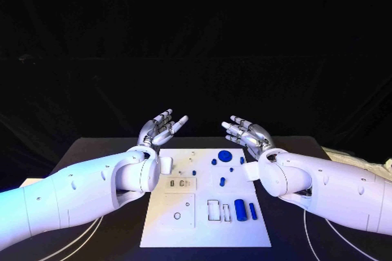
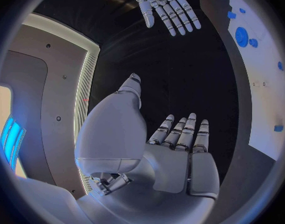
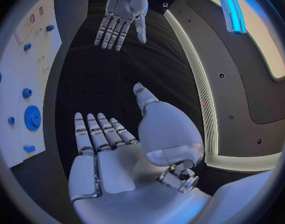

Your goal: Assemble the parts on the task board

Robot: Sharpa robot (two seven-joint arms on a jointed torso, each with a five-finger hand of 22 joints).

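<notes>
Hovering at the far end of the board (image 1: 204, 227), both hands are raised, palms facing each other, fingers spread and holding nothing: left hand (image 1: 162, 128), right hand (image 1: 247, 133). The board lies mid tabletop (image 1: 98, 153) between the arms. Blue parts lie loose on it: a round disc (image 1: 225, 155) near the far edge, a long peg (image 1: 240, 209) near the right edge. No step looks started yet. The next move likely calls for a hand to drop and pinch one part.
</notes>
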